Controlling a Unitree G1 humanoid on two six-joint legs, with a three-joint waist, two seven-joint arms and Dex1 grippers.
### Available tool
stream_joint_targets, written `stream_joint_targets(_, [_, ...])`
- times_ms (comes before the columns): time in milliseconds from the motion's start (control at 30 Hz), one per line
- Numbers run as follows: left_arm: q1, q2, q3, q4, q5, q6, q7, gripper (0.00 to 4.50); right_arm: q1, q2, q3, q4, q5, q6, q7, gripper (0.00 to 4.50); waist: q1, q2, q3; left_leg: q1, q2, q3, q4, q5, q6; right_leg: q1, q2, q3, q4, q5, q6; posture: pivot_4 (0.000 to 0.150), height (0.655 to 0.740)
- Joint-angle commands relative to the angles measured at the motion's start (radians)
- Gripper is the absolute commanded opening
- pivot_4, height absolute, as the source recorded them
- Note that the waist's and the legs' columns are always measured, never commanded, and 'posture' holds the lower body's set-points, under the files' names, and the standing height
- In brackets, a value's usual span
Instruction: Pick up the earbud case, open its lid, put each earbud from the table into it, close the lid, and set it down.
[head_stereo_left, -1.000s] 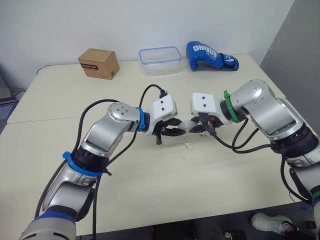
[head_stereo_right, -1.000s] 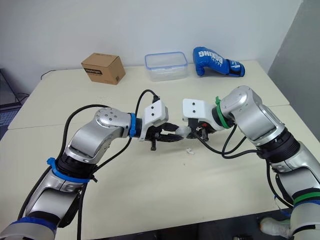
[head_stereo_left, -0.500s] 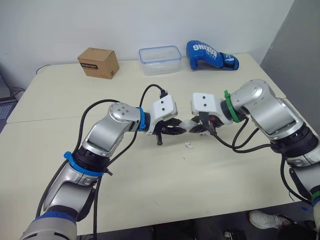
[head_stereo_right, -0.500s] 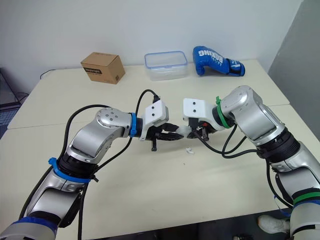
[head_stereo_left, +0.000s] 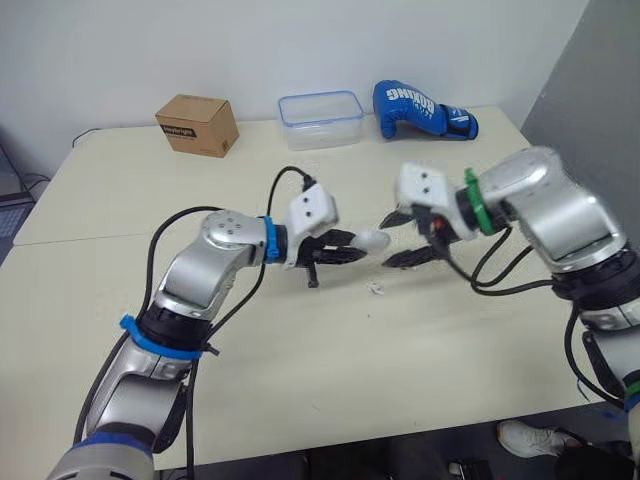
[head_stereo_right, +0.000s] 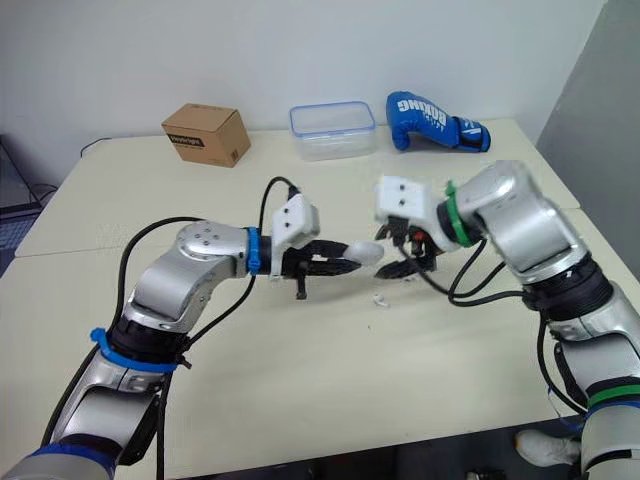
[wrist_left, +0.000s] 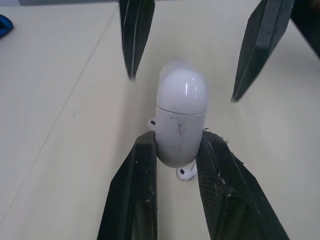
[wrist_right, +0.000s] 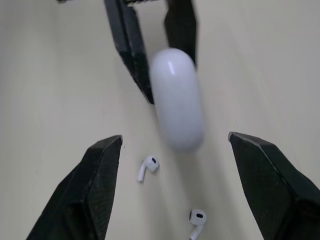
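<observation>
The white earbud case (head_stereo_left: 372, 239) hangs a little above the table with its lid closed, and my left gripper (head_stereo_left: 348, 247) is shut on its lower half. In the left wrist view the case (wrist_left: 181, 120) stands between my left fingers (wrist_left: 137, 185). My right gripper (head_stereo_left: 387, 243) faces the case's lid end, open, with its fingers spread above and below it and not touching. Two white earbuds (wrist_right: 147, 167) (wrist_right: 196, 220) lie on the table under the case, seen as a small white shape (head_stereo_left: 377, 288) in the head view.
Along the table's far edge stand a cardboard box (head_stereo_left: 197, 126), a clear plastic container (head_stereo_left: 320, 120) and a blue boxing glove (head_stereo_left: 422, 111). A seam runs across the tabletop (head_stereo_left: 90, 238) on the left.
My right gripper has opened and let go of the case. The left gripper still holds the case and has shifted slightly left and up.
</observation>
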Motion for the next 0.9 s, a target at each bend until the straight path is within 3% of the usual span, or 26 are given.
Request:
stream_joint_targets(33, [0.026,0.012,0.103,-0.038,-0.098,0.026,-0.013,0.71,0.010,0.013,-0.121,0.001,0.101,0.068,-0.015,3.56,0.000,0.000,0.000,0.000,0.000,0.000,0.000,0.000,0.000,0.000,0.000,0.000,0.000,0.000,0.000,0.150,0.7400])
stream_joint_targets(367, [0.103,-0.018,0.164,-0.050,-0.189,0.018,0.015,0.71,0.052,0.140,-0.299,-0.012,0.312,0.249,-0.156,3.56,0.000,0.000,0.000,0.000,0.000,0.000,0.001,0.000,0.000,0.000,0.000,0.000,0.000,0.000,0.000,0.150,0.7400])
stream_joint_targets(900, [0.064,-0.028,0.160,-0.094,-0.262,0.068,0.034,0.71,0.069,0.182,-0.246,-0.012,0.341,0.239,-0.256,3.56,-0.001,0.000,0.000,0.000,0.000,0.000,0.001,0.000,0.000,0.000,0.000,0.000,0.001,0.000,0.000,0.150,0.7400])
